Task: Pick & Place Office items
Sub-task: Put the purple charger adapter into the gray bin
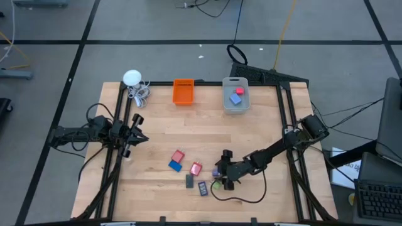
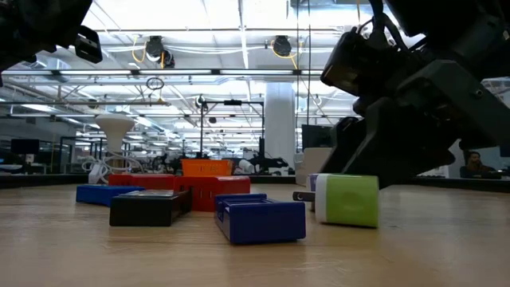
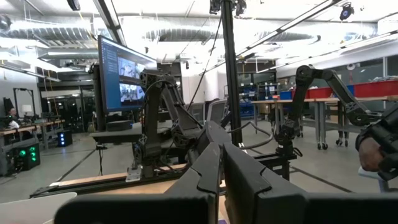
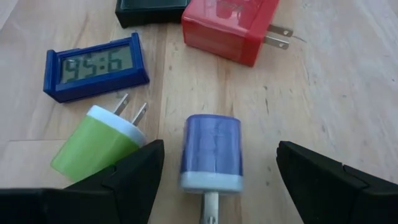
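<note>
one blue plug (image 4: 210,154) lies lengthwise between the wide-open, empty right gripper (image 4: 214,177) fingers; green plug (image 4: 96,144) at nine o'clock.

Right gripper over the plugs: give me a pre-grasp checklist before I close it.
1. Right gripper open: ok, jaws spread wide.
2. Purple charger between the fingers: ok, roughly centred.
3. Green charger clear of the left-hand finger: not ok, it lies right against that finger's tip.
4. Blue clock and red charger out of the closing path: ok.
5. Grey bin has room: ok, a red and a blue item inside.
6. Left gripper out of the way: ok, shut at the table's left edge.
</note>
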Controlling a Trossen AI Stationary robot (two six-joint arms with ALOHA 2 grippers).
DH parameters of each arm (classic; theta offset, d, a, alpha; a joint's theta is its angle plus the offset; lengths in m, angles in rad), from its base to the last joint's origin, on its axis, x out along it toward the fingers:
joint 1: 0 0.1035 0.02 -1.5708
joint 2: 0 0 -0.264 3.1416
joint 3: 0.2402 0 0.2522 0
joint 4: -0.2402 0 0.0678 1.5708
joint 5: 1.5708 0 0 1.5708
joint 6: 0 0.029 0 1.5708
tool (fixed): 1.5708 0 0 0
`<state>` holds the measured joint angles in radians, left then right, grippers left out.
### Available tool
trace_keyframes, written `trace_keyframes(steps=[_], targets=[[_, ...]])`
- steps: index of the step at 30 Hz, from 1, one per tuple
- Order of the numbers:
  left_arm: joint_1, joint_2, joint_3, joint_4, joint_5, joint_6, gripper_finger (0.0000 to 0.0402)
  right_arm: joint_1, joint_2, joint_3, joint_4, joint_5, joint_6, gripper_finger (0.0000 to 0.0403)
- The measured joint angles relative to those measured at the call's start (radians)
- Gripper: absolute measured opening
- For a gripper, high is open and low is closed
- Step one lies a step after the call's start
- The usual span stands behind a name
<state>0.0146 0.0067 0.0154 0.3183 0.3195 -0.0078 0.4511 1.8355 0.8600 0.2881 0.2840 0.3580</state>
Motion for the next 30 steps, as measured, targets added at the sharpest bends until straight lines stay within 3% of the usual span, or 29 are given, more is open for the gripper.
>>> trace_keyframes(steps=[30], targets=[[0.0, 0.0, 0.0, 0.0, 0.0, 0.0, 0.0024, 0.0, 0.0, 0.0, -0.043, 0.0, -0.004, 0.0299]])
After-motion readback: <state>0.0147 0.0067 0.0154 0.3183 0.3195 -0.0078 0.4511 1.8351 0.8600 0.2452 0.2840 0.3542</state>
